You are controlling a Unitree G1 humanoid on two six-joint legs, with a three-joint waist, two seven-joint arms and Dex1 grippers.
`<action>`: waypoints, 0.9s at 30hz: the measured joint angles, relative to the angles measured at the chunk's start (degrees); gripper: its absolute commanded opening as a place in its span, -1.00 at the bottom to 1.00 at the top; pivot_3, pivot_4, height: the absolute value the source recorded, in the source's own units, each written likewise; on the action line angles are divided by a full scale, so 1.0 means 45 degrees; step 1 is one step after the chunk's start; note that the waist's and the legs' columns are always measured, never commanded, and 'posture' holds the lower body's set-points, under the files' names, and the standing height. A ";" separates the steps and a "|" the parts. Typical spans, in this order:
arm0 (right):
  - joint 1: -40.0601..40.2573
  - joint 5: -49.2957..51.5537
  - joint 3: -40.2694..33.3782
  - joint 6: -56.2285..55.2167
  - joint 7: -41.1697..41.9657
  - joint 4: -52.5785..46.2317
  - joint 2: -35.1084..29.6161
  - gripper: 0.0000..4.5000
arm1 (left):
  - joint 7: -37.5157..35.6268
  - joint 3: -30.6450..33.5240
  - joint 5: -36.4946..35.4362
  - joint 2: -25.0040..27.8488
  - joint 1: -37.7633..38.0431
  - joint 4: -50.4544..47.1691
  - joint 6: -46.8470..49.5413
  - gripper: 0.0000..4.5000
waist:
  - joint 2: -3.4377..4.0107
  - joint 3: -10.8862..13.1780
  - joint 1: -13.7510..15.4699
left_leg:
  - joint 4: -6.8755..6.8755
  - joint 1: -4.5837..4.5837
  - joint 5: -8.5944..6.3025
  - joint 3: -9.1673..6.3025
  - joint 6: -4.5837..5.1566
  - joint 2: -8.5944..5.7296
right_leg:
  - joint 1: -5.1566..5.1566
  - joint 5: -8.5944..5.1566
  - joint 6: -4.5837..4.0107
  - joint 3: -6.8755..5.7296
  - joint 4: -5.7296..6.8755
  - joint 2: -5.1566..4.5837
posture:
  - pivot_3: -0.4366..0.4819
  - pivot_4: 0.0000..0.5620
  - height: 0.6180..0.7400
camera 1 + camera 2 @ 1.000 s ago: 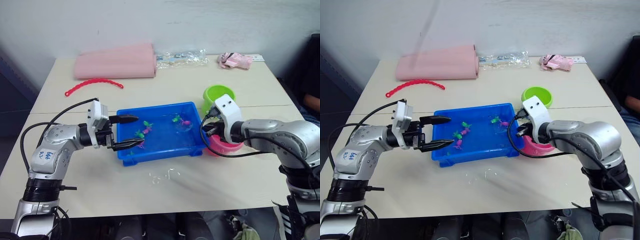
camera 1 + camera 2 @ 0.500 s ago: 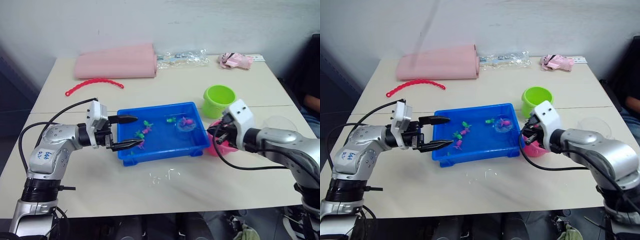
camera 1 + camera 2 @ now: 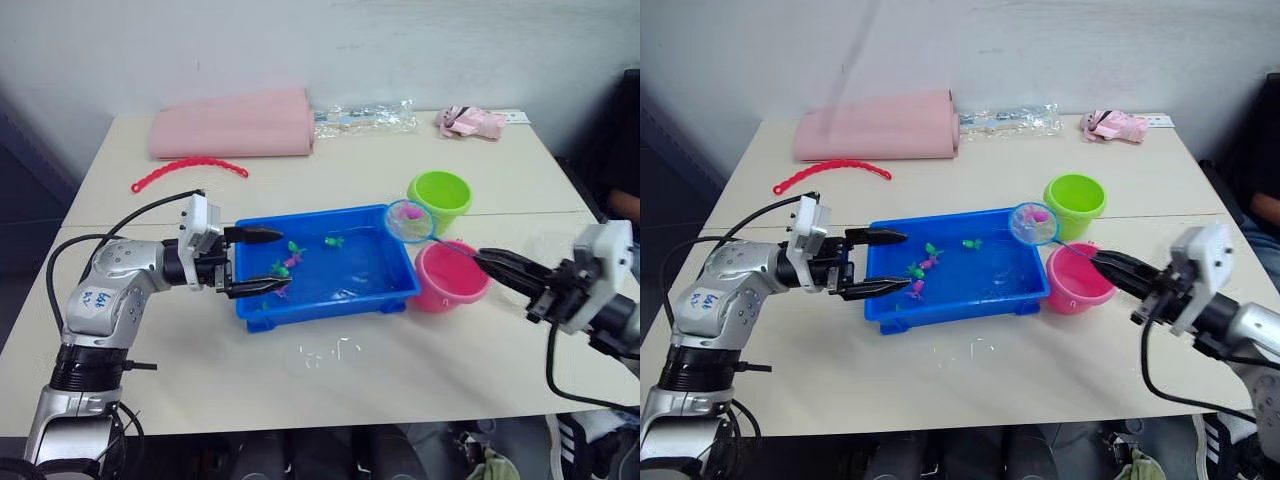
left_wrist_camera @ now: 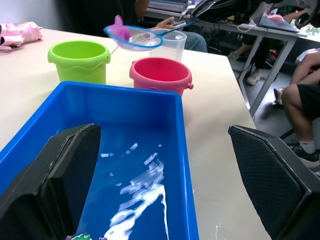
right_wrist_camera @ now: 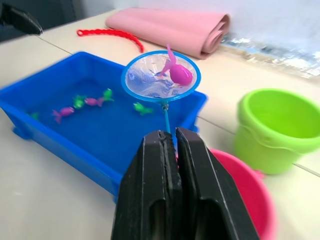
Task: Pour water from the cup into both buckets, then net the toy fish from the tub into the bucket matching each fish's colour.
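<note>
The netting step is in hand: the right gripper (image 5: pixel 167 150), at the lower right of the head views, has its two black fingers pressed together on the thin handle of the net (image 3: pixel 1033 224), and the blue hoop hangs in the air right of frame centre, over the far right corner of the blue tub (image 3: pixel 940 305), between it and the two buckets. A pink fish (image 5: pixel 177 74) lies in the mesh, clear of the water. The pink bucket (image 3: pixel 1077 277) stands just below and right of the hoop, touching or nearly touching the tub's right end; the lime green bucket (image 3: pixel 1075 203) sits just above it in the frame. The clear cup (image 4: pixel 167 41) stands behind the pink bucket in the left wrist view.

The left gripper (image 3: pixel 255 262), at centre left, has its fingers spread wide over the tub's left end, gripping nothing that I can see. Several green and pink fish (image 3: pixel 923 262) remain in the left half of the tub.

My judgement: the next move is to carry the hoop a little toward the pink bucket and tip it so the fish drops in, keeping well off the green one
</note>
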 measured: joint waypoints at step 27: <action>0.0675 -1.2892 -0.0054 -1.9128 -0.2523 0.8193 -0.1333 -1.00 | -0.0083 -0.0457 0.0071 -0.0693 -0.0543 0.0152 -0.0121 0.98 | -0.0001 0.0001 -0.0074 | 0.0018 0.0055 0.0035 0.0033 -0.0058 -0.0001 | 0.0003 0.0001 0.0005 0.0069 0.0057 0.0015 | -0.05 -0.47 1.00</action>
